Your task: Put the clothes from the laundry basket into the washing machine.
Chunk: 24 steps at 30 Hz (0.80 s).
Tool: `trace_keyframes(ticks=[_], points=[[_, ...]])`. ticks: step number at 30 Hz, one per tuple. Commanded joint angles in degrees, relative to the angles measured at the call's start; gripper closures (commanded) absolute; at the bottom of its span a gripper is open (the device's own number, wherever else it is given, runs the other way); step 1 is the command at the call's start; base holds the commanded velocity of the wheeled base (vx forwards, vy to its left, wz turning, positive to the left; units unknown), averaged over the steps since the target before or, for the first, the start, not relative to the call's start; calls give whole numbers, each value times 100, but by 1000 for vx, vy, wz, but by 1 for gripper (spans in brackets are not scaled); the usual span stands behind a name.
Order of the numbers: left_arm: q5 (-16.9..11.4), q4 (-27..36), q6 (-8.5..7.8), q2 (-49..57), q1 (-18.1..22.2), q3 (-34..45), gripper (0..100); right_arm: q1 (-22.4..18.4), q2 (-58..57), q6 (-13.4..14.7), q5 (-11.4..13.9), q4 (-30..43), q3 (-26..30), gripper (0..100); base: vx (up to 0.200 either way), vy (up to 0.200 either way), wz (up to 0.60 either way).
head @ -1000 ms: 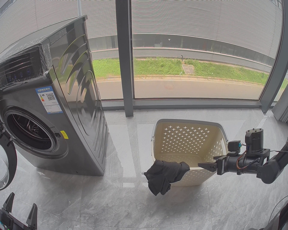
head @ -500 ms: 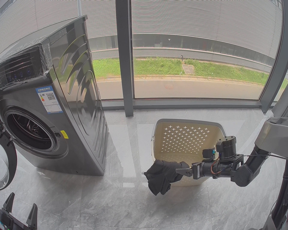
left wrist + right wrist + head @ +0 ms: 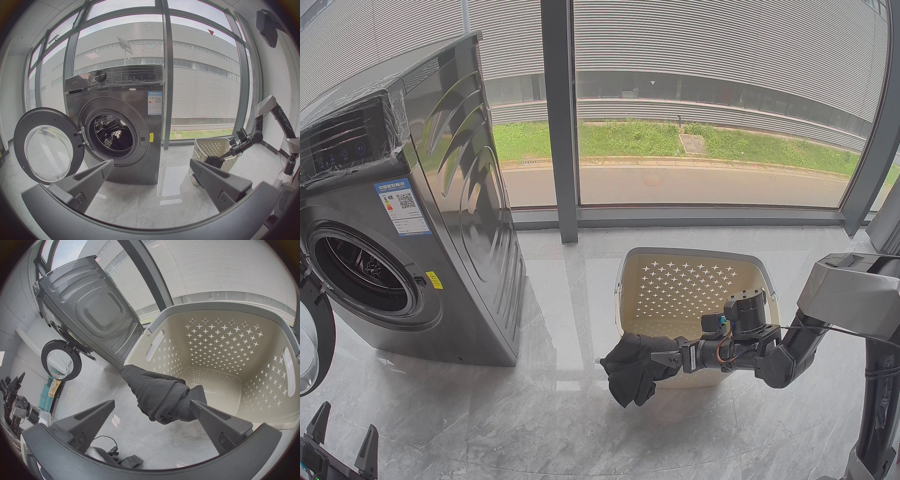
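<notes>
The right arm reaches down at a slant to the near rim of the laundry basket [image 3: 687,252], wrist angled downward, with the right gripper [image 3: 659,360] at the basket's near-left corner — fingers spread wide. The left gripper [image 3: 342,432] sits low, well left of the basket, fingers also apart.

Floor [image 3: 487,412] w/ washer [image 3: 456,187], laundry basket [image 3: 687,281]

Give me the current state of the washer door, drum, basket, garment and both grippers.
washer door: open, swung wide.
drum: some laundry inside.
laundry basket: upright, bare inside.
dark garment: draped over the basket's near rim, not gripped.
right gripper: open, fingers either side of the garment.
left gripper: open, empty.
</notes>
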State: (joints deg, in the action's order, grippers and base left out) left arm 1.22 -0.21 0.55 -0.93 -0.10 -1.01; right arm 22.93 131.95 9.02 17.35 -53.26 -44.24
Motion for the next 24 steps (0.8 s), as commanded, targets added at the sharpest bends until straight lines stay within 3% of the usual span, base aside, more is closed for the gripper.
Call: trace_keyframes(ticks=[1,19,20,24], points=[[1,-6,15,93,1,92,0,45,94,-6,-3,9,-76,0,0,0,0],[10,-6,77,93,1,92,0,54,419,-32,-153,17,-472,0,0,0,0],[10,-6,77,93,1,92,0,54,419,-41,-153,17,-472,100,0,0,0],[10,-6,68,93,1,92,0,62,446,-50,-153,17,-472,100,0,0,0]])
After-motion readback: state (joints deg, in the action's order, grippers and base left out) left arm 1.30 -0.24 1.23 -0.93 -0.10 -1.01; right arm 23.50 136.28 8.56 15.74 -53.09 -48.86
